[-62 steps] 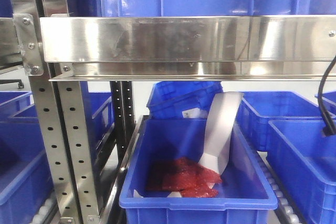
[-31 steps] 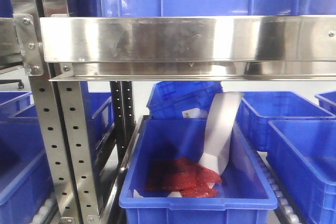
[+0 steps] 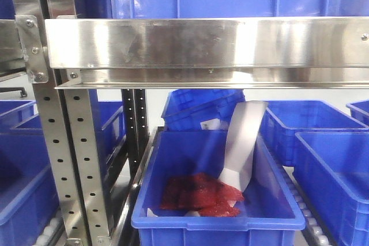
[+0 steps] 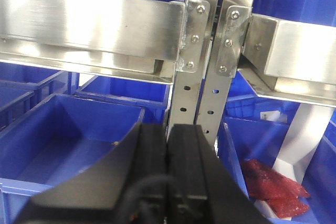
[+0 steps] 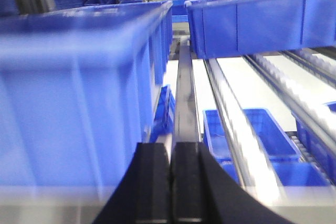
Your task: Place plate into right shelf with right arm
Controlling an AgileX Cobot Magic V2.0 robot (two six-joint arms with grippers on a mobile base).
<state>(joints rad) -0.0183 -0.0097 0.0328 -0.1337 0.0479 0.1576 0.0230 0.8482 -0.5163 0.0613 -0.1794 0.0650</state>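
Steel right shelf (image 3: 190, 41) rails; blue bins (image 3: 216, 200) below.

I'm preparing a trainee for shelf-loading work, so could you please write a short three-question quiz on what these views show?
1. True or false: the left gripper has its jaws wide open.
2. What lies at the bottom of the centre blue bin in the front view? A) a white plate B) red packets C) nothing
3. Is the plate visible in any view?

Key
1. False: the black fingers are pressed together, as are those of the right gripper.
2. B, beside a white scoop-like piece.
3. No; none of the three views shows it.
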